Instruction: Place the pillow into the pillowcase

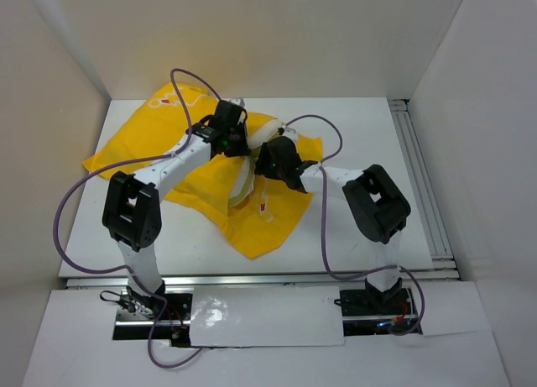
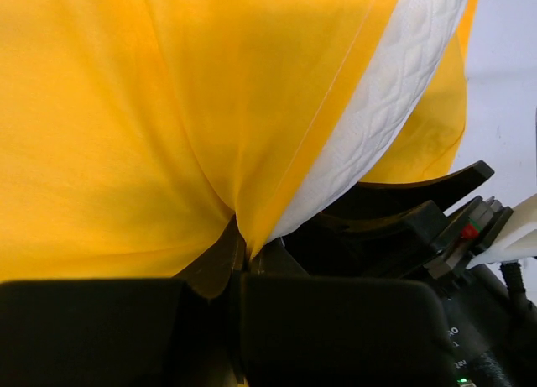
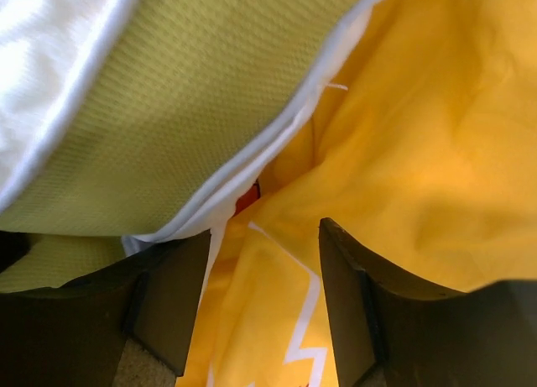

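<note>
Partly inside pillowcase (image 1: 159, 131), pillow (image 2: 377, 110), left end effector (image 2: 239, 254) pinching pillowcase

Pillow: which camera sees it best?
The right wrist view: the pillow fills its upper left, close up, seam and all. The left wrist view shows a white quilted strip between pillowcase folds. The top view shows only a white sliver.
</note>
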Robot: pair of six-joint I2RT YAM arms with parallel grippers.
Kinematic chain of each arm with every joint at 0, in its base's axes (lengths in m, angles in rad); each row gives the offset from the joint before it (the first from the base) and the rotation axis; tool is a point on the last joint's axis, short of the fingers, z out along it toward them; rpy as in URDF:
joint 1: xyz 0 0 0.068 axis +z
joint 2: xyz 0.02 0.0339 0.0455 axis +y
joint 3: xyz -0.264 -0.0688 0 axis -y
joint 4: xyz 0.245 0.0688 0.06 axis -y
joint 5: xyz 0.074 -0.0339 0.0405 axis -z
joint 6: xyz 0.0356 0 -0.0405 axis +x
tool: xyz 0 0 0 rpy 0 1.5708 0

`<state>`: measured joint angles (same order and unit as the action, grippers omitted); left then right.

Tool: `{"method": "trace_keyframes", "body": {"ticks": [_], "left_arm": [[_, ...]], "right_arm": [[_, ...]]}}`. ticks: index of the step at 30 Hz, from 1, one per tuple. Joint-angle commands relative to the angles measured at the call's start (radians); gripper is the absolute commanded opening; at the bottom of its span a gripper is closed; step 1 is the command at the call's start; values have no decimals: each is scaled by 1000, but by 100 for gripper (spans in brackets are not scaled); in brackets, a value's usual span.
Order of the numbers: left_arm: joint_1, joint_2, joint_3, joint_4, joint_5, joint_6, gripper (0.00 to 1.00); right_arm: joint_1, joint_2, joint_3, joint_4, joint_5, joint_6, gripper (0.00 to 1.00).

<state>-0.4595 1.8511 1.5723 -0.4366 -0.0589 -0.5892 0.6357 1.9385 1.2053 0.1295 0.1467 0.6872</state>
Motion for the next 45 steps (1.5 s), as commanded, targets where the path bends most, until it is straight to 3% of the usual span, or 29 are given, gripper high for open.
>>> {"method": "trace_keyframes", "body": {"ticks": [1, 10, 22, 29, 38, 43, 45], "left_arm": [[2, -35, 15, 127, 71, -47, 0], [12, -44, -20, 162, 82, -47, 0], [12, -93, -80, 220, 136, -57, 0], [12, -93, -69, 207, 128, -47, 0], [12, -104, -80, 239, 159, -38, 0], [12, -113, -89, 249, 171, -38, 0], [12, -122, -89, 249, 157, -29, 0]], "right_arm": [[22, 19, 51, -50, 68, 25, 61], [22, -113, -76, -27, 90, -6, 60], [32, 45, 86, -57, 86, -14, 60], [41, 36, 65, -70, 148, -14, 59], [61, 125, 157, -70, 154, -14, 60], [70, 175, 189, -138, 224, 15, 46], [70, 175, 189, -148, 254, 28, 18]]}}
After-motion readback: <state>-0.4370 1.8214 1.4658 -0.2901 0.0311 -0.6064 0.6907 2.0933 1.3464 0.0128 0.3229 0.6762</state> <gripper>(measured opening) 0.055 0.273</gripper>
